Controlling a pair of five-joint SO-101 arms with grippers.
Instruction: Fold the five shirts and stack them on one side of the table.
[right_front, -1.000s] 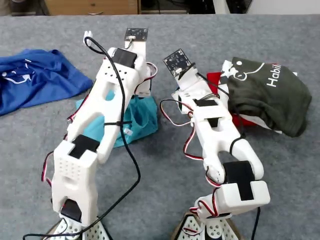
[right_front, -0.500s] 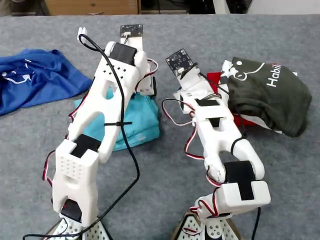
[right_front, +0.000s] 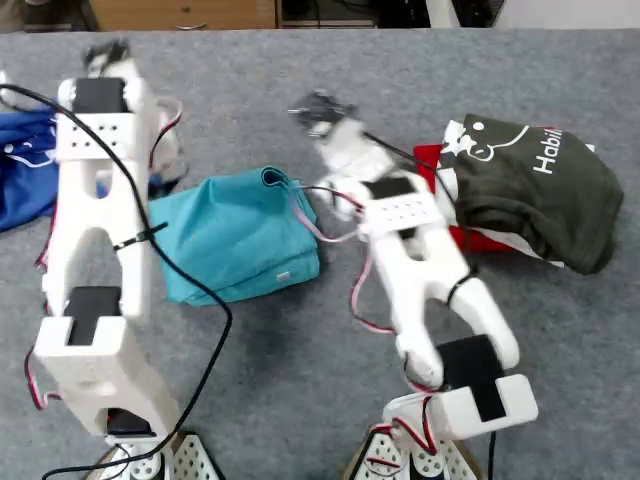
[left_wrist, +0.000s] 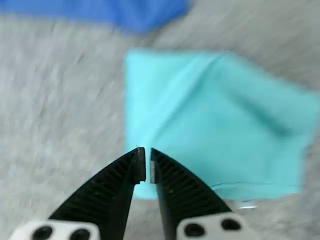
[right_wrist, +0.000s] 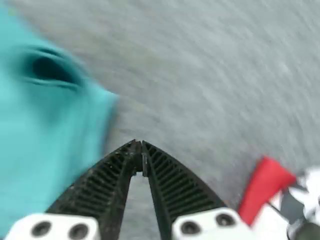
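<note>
At table centre, the folded teal shirt (right_front: 240, 235) lies between the arms, with a blue shirt (right_front: 20, 170) at the left edge and a dark green shirt (right_front: 535, 190) heaped on the right. Left gripper (left_wrist: 145, 162), over the teal shirt's edge, is closed and empty. The right gripper (right_wrist: 141, 157) is likewise closed and empty, above the grey table (right_wrist: 225, 75) beside that shirt.

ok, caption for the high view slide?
Folded teal shirt between left arm and right arm; blue shirt beside the left arm, shirt pile beside the right.
</note>
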